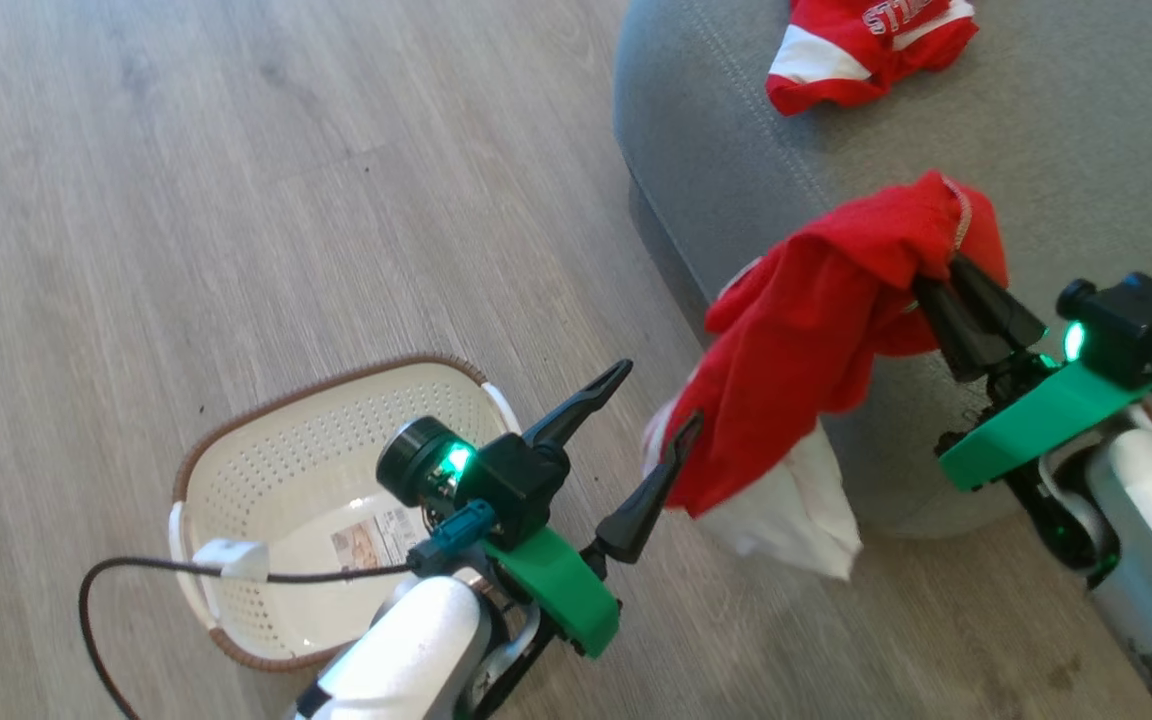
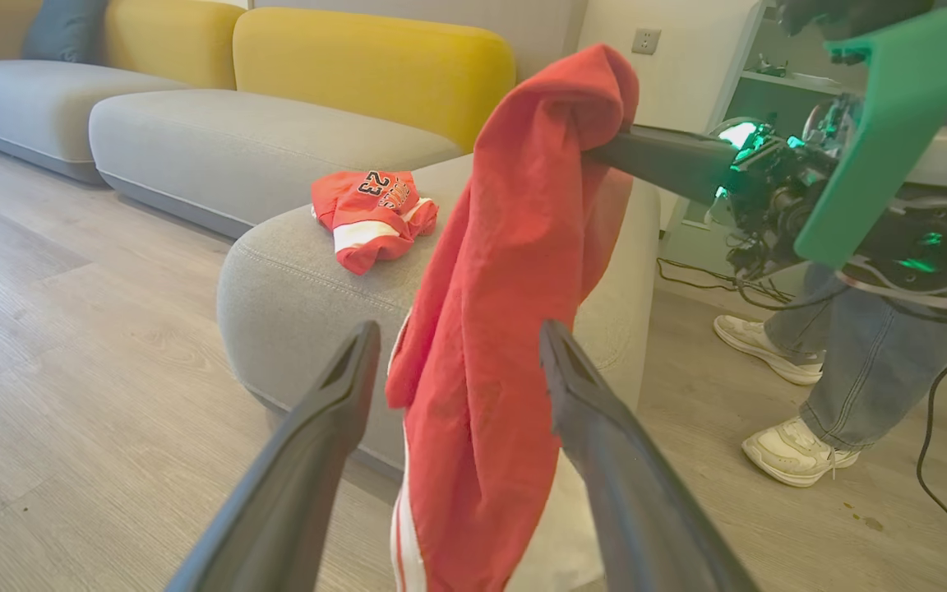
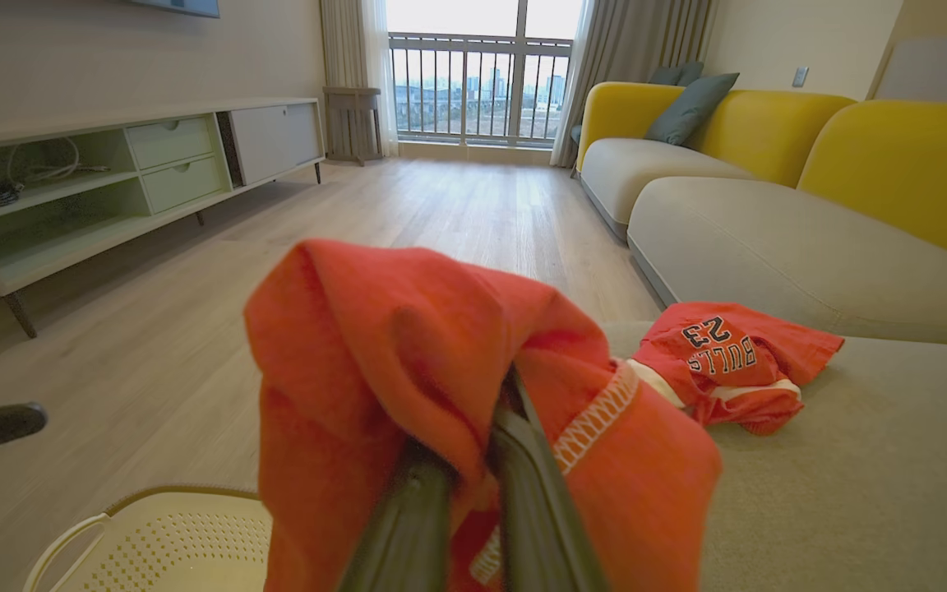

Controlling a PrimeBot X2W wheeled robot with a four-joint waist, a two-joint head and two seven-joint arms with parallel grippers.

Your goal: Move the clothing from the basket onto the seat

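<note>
Red cloth hangs from the right gripper (image 1: 939, 272), whose fingers are clenched on the top fold of the hanging garment (image 1: 806, 330). In the head view this garment sits toward 3 o'clock. Its long axis runs from the pinched fold at 1 o'clock down to a loose white panel at 7 o'clock, over the rounded edge of the grey seat (image 1: 1086, 150) and the floor (image 1: 236, 200). In the left wrist view it drops almost straight from 12 to 6 o'clock.

The left gripper (image 1: 661, 392) has its fingers spread wide and released, holding nothing. The lower fingertip lies against the cloth's edge in the head view; whether it touches, I cannot tell.

A second garment (image 1: 856, 50) lies crumpled on the seat at 1 o'clock, its dark lettering and number facing up.

The cream basket (image 1: 266, 480) stands upright on the floor at 7 o'clock, a label (image 1: 376, 545) on its bottom. A person (image 2: 843, 353) in jeans and pale shoes stands at 4 o'clock in the left wrist view.
</note>
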